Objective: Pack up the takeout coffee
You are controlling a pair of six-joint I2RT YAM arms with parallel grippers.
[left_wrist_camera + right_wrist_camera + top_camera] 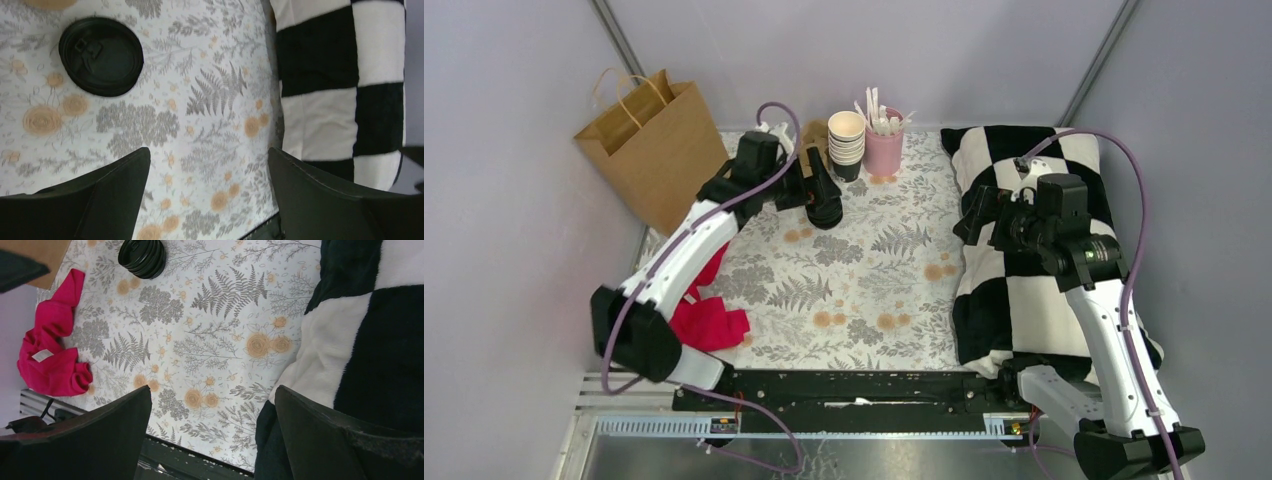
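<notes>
The takeout coffee is out of view. A low stack of black lids lies on the floral cloth, also seen as the lid stack in the right wrist view. My left gripper hangs open over bare cloth, to the side of the lids, and holds nothing. It is at the back middle of the table as the left gripper. A nested stack of lidless cups stands just behind it. My right gripper is open and empty above the blanket's edge, shown from above as the right gripper.
A brown paper bag stands upright at the back left. A pink cup of stirrers is beside the cup stack. A black-and-white checkered blanket covers the right side. A red cloth lies by the left arm.
</notes>
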